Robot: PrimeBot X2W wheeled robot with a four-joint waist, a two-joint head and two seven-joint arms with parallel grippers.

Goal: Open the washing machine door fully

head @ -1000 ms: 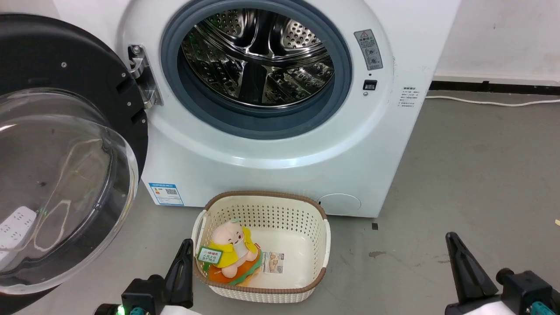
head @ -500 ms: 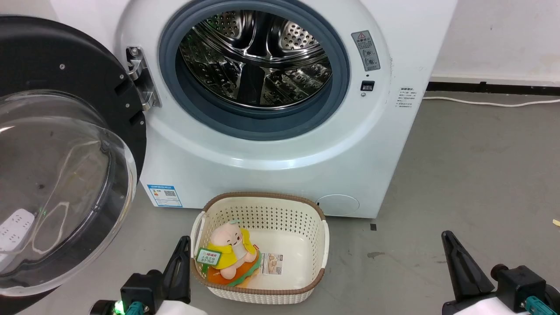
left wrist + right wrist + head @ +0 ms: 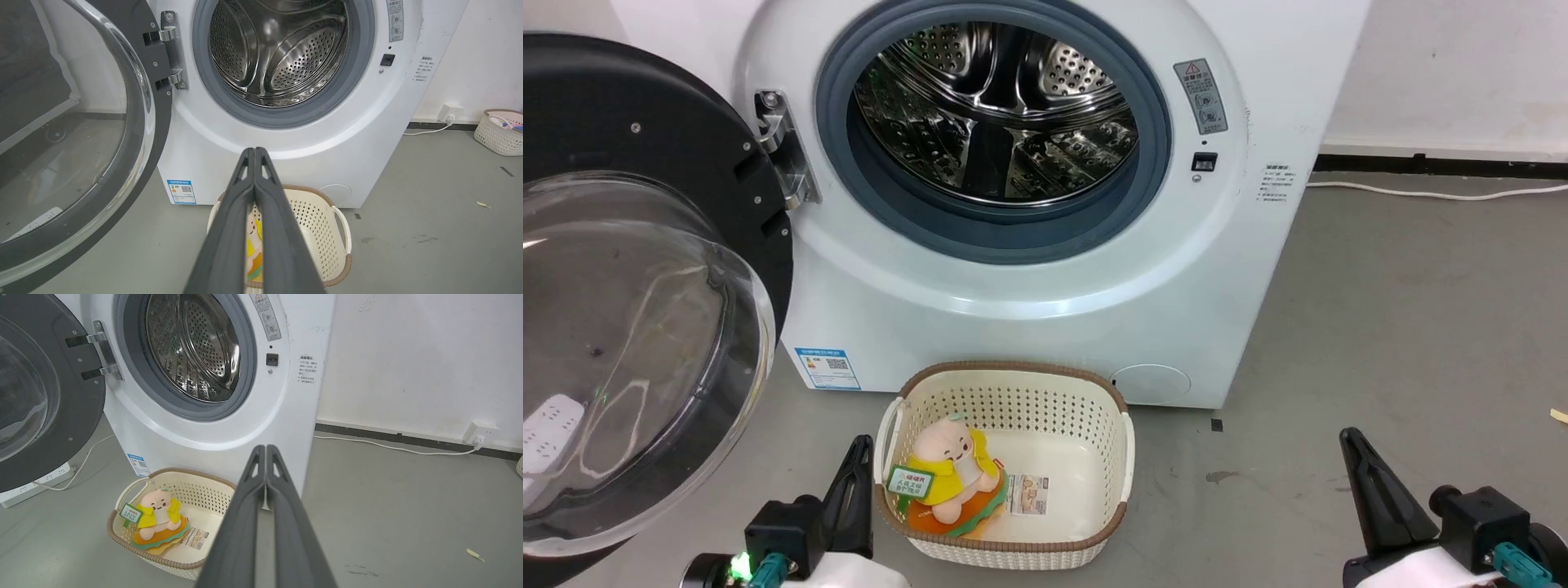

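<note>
While the washing machine door (image 3: 645, 310) stands swung wide on its hinge (image 3: 780, 147) at the left side of the white washing machine (image 3: 1029, 327), both arms hang low and clear of it. The door's black ring and bulging clear bowl face the head camera, and a white power strip (image 3: 547, 420) on the floor shows through the glass. The steel drum (image 3: 996, 106) lies fully exposed inside its grey rubber ring. The left gripper (image 3: 859, 447) sits at the lower left of the head view, fingers pressed together with nothing between them, its tip just beside the left rim of a cream basket (image 3: 1005, 376); whether it touches that rim is unclear. In the left wrist view the same gripper (image 3: 255, 153) points toward the machine front below the drum opening, jaws clenched and empty. The right gripper (image 3: 1354, 449) is over bare grey floor at the lower right, well apart from machine and basket, also clenched on nothing; its own wrist view shows its fingers (image 3: 249, 506) meeting at the tips. The basket rests on the floor against the machine's foot and holds a plush toy (image 3: 947, 465) in yellow at its left end, with a small printed card (image 3: 1029, 494) beside it. A white cable (image 3: 1421, 193) runs along the wall to a socket (image 3: 482, 430).
</note>
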